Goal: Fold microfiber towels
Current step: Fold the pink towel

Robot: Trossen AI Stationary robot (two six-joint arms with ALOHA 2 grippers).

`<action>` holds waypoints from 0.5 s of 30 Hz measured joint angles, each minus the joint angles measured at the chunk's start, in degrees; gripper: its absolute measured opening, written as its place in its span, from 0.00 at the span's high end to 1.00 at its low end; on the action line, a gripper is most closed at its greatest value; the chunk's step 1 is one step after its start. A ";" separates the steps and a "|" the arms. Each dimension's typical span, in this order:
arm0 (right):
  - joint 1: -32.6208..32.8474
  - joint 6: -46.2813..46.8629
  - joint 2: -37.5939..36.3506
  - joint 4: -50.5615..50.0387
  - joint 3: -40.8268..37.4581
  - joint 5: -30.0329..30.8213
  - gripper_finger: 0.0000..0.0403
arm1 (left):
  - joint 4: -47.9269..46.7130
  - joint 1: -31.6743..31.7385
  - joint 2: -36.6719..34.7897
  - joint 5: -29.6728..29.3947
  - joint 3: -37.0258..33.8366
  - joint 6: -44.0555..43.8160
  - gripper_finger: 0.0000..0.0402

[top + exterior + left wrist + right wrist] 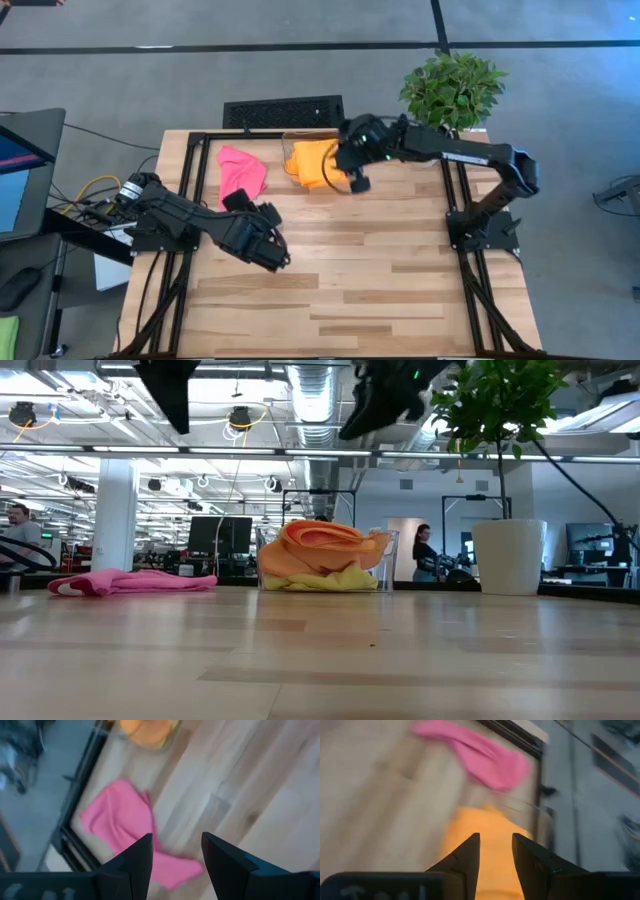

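Orange towels [312, 162] fill the clear plastic bin [385, 565], stacked over a yellow towel [335, 582]. Beside the bin, toward the left arm, the pink towel [241, 171] lies crumpled on the tabletop [400, 280]. Above the bin hangs the right gripper [495, 851], fingers apart and empty. Well away from the bin, the left gripper [176, 851] hovers, fingers apart, empty.

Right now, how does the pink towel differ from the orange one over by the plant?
The pink towel lies low and loosely spread on the bare table; the orange towel sits folded inside the clear bin. The pink towel lies alone, while the orange towel rests on a yellow cloth. The right gripper hovers over the orange towel; nothing hovers over the pink one. Both are soft, but only the orange one is folded.
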 joint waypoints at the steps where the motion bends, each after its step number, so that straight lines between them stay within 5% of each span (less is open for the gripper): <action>1: 1.51 0.79 -0.78 -1.48 0.00 -0.56 0.66 | 0.05 -0.10 -0.01 0.70 -0.32 -1.44 0.60; 15: 22.21 13.24 -5.43 -14.75 0.00 -0.67 0.66 | 5.28 -0.23 -0.96 8.46 -22.06 -15.65 0.60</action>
